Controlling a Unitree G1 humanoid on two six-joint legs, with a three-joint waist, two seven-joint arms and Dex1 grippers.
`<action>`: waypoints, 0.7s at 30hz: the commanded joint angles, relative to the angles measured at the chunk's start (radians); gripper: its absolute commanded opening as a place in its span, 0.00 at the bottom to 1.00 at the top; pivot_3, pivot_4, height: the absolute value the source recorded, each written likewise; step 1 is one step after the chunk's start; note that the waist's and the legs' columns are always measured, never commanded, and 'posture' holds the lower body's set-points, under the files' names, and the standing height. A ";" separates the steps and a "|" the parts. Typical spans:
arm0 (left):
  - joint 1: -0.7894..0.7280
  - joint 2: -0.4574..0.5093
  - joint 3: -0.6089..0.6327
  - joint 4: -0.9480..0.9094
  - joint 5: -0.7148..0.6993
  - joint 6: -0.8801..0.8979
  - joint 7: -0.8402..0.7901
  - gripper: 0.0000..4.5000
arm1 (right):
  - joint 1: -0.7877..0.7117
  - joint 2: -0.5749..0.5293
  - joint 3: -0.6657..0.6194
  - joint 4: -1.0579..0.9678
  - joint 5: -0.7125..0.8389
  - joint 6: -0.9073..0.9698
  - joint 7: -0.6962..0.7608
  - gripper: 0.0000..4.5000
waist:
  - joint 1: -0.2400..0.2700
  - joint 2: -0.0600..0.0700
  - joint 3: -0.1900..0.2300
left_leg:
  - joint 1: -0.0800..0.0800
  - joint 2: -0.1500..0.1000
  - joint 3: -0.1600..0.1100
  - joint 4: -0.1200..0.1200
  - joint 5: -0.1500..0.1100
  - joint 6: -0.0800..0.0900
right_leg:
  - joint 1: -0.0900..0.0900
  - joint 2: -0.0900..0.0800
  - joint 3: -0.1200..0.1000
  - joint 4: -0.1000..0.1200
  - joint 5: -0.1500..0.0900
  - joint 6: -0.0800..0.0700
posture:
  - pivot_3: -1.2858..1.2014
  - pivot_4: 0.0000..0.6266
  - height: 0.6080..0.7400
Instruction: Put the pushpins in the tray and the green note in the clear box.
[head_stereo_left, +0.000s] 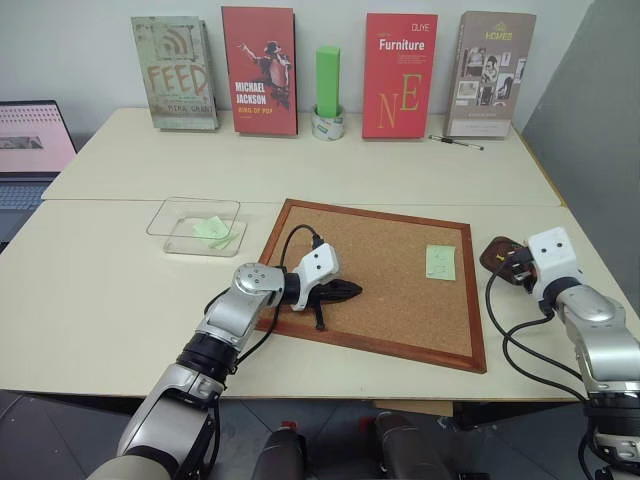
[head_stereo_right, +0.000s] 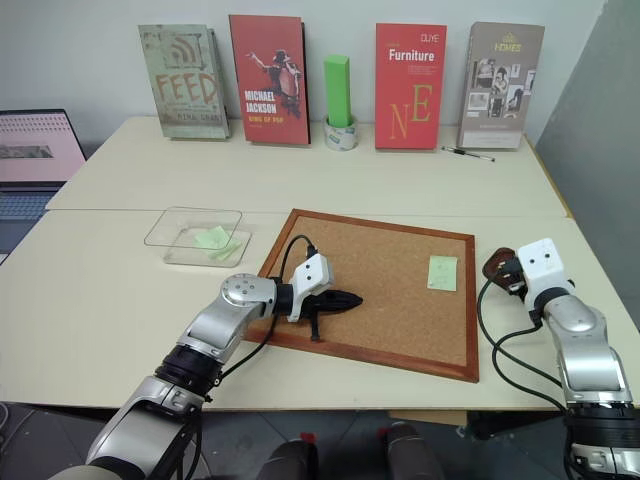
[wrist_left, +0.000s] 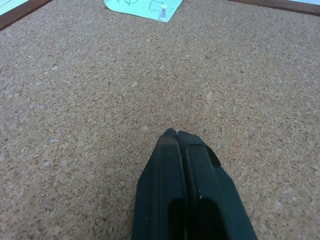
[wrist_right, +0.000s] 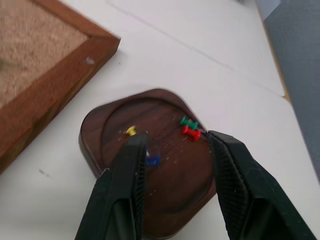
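pins in the dish, one note boxed, one note still pinned

we see our right gripper (wrist_right: 177, 150) released, fingers parted over the tray (wrist_right: 165, 200), where yellow (wrist_right: 130, 131), blue (wrist_right: 152, 160), green and red pushpins lie. our left gripper (head_stereo_left: 345, 291) is clenched empty over the corkboard (head_stereo_left: 390, 300). a green note (head_stereo_left: 212, 231) lies in the clear box (head_stereo_left: 170, 240) at 10 o'clock; another note (head_stereo_left: 440, 262) stays pinned at 3 o'clock. books read "feed", "michael jackson", "furniture", "homes".

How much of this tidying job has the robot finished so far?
Done: four pushpins, yellow, blue, red and green, lie in the tray, and green paper lies in the clear box. In hand: the right gripper hangs open over the tray, holding nothing; the left gripper is shut over the cork board. Left: one green note on the board, held by a white pin.
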 joint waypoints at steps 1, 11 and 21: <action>0.017 0.016 -0.023 0.055 0.057 0.023 0.016 0.00 | 0.009 -0.019 -0.072 -0.136 0.037 0.067 0.013 0.44 | 0.000 0.000 0.000 | 0.000 0.000 0.000 0.000 0.000 0.000 | 0.000 0.000 0.000 0.000 0.000 0.000 | 0.52 0.24 1.00; 0.017 0.018 -0.024 0.059 0.058 0.021 0.015 0.00 | 0.111 0.139 -0.008 -0.356 0.256 0.120 0.131 0.44 | 0.000 0.000 0.000 | 0.001 0.001 -0.002 0.000 0.000 0.000 | 0.001 0.000 -0.001 0.000 0.000 0.000 | 0.52 0.24 1.00; 0.018 0.021 -0.024 0.054 0.057 0.024 0.015 0.00 | 0.092 0.220 0.158 -0.265 0.192 0.047 0.109 0.44 | 0.000 0.000 0.000 | 0.001 0.001 -0.001 0.000 0.000 0.000 | 0.000 0.000 -0.001 -0.001 0.000 0.000 | 0.52 0.24 1.00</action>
